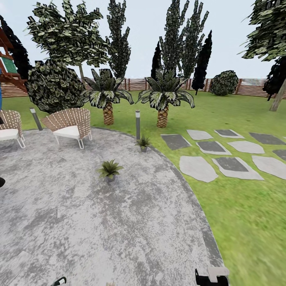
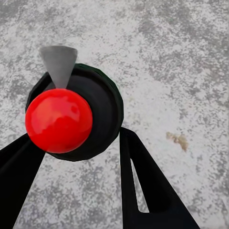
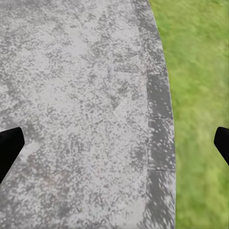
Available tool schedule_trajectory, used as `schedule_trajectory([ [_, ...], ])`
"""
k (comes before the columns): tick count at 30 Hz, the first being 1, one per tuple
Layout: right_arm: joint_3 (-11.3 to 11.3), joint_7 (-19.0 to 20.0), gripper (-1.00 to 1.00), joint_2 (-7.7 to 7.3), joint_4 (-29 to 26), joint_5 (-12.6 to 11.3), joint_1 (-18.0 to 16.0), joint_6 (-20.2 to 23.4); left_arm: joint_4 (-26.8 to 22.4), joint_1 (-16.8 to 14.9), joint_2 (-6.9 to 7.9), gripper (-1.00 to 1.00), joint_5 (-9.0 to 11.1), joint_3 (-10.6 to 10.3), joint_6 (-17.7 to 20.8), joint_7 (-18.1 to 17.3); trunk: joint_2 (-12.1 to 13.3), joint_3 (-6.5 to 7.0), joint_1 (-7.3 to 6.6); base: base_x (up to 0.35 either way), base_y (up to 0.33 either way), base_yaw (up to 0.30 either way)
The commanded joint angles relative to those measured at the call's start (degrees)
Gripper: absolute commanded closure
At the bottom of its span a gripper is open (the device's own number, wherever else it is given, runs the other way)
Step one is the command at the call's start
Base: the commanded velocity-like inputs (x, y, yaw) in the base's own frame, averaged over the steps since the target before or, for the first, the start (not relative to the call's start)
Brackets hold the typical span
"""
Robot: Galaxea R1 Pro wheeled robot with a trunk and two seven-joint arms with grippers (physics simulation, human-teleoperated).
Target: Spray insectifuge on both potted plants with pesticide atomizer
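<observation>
Left jaws point(image 2: 76, 152) grip atomizer point(image 2: 76, 114); potted plants point(image 1: 109, 171) on patio point(image 1: 119, 230).

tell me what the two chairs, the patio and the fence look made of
Chairs: woven wicker shells by the tan lattice weave, white cushions, thin pale legs, perhaps metal.
Patio: mottled grey stone or concrete, matt, with a darker edging band.
Fence: brown horizontal slats, apparently wood.

Flat, even daylight, pale overcast-looking sky point(image 1: 143, 24); no clear sun direction. Shadows v. weak: faint dark patches under the palms point(image 1: 162, 97) at 12 o'clock. Lawn point(image 1: 254, 222) smeared/blurry toward 4 o'clock; trees lean outward at frame edges, wide-angle stretch. Left wrist view: red ball point(image 2: 58, 120) w/ soft glossy highlights. Right wrist view: grass point(image 3: 200, 95) blurred, paving point(image 3: 71, 95) grainy.
</observation>
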Motion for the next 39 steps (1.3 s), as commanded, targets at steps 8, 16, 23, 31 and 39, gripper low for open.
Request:
schedule_trajectory([
  [8,0.4,-0.4,-1.0,-0.03,0.0,0.0,0.0,-0.1,0.1,-0.1,-0.02,1.0,-0.6,0.4,-0.2,0.0,-3.3,-1.5,1.77,0.0,0.0,0.0],
  [16,0.4,-0.4,-1.0,-0.03,0.0,0.0,0.0,0.0,0.1,-0.1,-0.02,1.0,-0.6,0.4,-0.2,0.0,-6.5,-2.94,3.52,0.0,0.0,0.0],
  [23,0.4,-0.5,-1.0,0.0,0.0,0.0,0.0,0.0,0.1,-0.1,-0.02,1.0,-0.6,0.4,-0.2,0.0,-9.3,-4.2,5.06,0.0,0.0,0.0],
  [31,0.4,-0.5,-1.0,0.02,0.0,0.0,-0.1,0.0,0.1,-0.1,-0.02,1.0,-0.6,0.4,-0.2,0.0,-12.5,-5.63,6.82,0.0,0.0,0.0],
  [39,0.4,-0.5,-1.0,0.02,0.0,0.0,0.0,0.0,0.1,-0.1,-0.02,1.0,-0.6,0.4,-0.2,0.0,-15.7,-7.07,8.57,0.0,0.0,0.0],
])
